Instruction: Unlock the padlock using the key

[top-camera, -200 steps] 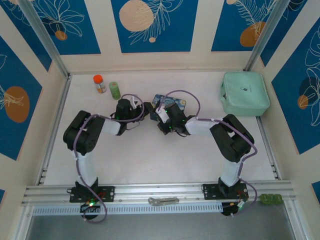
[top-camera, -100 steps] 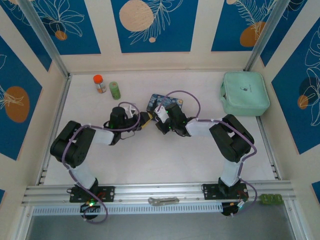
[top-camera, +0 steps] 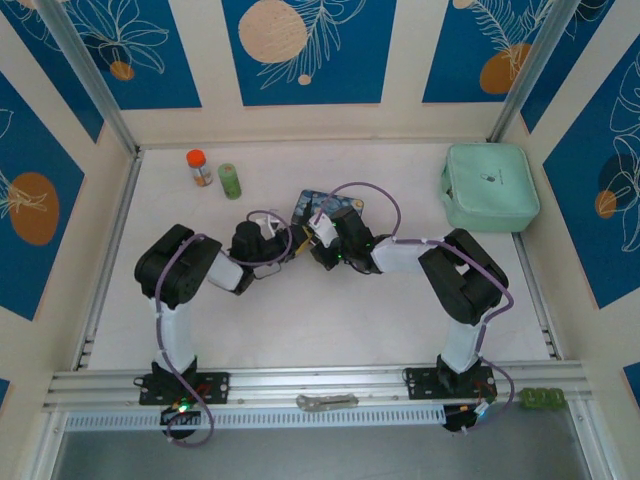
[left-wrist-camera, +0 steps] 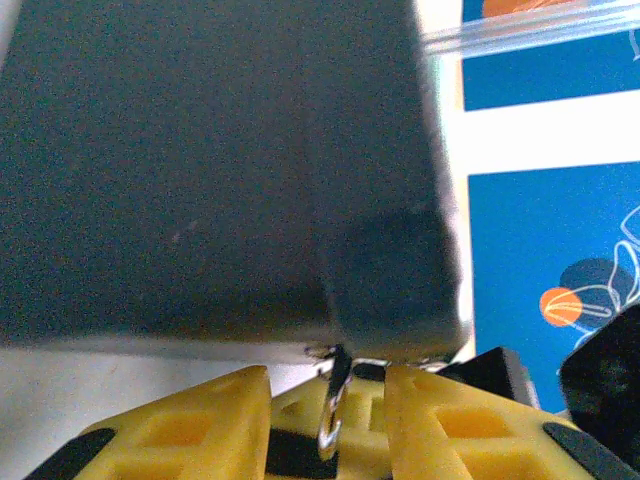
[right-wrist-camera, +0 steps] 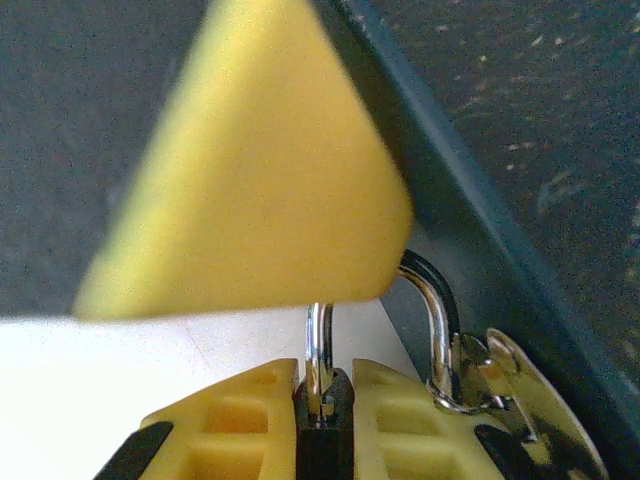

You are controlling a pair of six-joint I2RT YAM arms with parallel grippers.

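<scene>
Though part-open, left gripper (left-wrist-camera: 328, 374) astride key (left-wrist-camera: 333, 412)

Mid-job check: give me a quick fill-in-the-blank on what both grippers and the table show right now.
The right gripper is shut on the ____. The key stands between the left gripper's ____ fingers. The mint case lies at the table's far ____ corner.
Missing: padlock; yellow; right.
</scene>
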